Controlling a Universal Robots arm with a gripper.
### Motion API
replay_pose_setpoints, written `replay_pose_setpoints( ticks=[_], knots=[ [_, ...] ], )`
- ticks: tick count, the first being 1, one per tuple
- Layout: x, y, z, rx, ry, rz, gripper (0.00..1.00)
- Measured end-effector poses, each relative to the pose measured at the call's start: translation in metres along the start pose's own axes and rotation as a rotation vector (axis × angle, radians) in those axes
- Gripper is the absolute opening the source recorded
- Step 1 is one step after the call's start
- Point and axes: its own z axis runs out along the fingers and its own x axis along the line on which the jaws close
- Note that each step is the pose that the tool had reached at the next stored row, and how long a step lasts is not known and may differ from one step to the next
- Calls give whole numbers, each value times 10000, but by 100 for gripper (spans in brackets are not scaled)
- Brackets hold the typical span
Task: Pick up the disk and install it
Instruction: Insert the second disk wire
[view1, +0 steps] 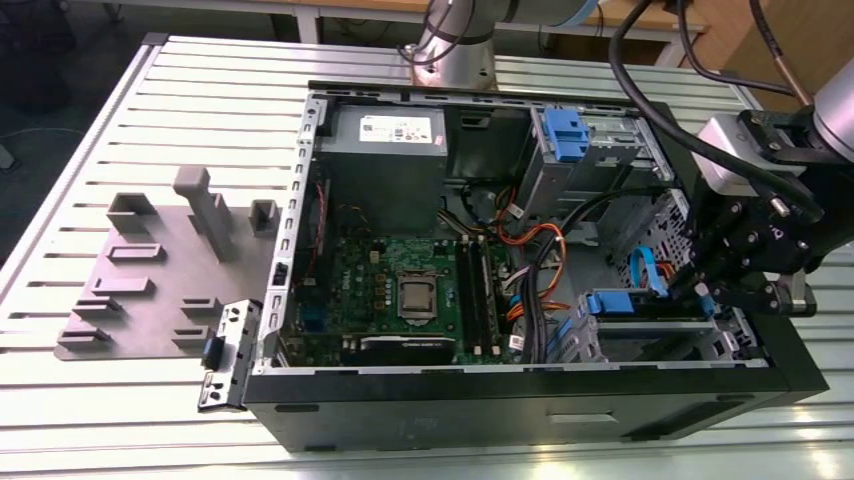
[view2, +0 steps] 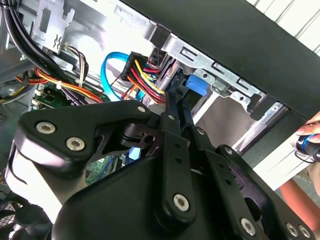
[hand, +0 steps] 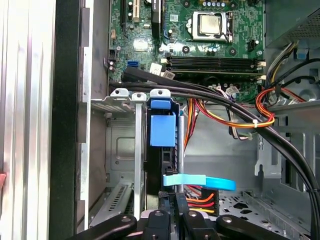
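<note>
In the exterior view, from the left, a grey fixture plate (view1: 147, 290) is lying on the counter (view1: 80, 160), the open computer case (view1: 534, 395) is sitting mid-scene, and the end effector (view1: 705, 290) is hanging over the disk (view1: 617, 303) standing in its bay, its grip impossible to tell.

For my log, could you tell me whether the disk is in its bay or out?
In: the disk stands edge-on inside the grey drive cage.
</note>
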Motion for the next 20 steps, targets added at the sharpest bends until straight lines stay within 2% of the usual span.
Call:
replay_pose_setpoints(
  ticks=[7, 20],
  knots=[
    [0, 10, 15, 3, 23, 0, 16],
    [1, 9, 47, 3, 17, 0, 16]
  ],
)
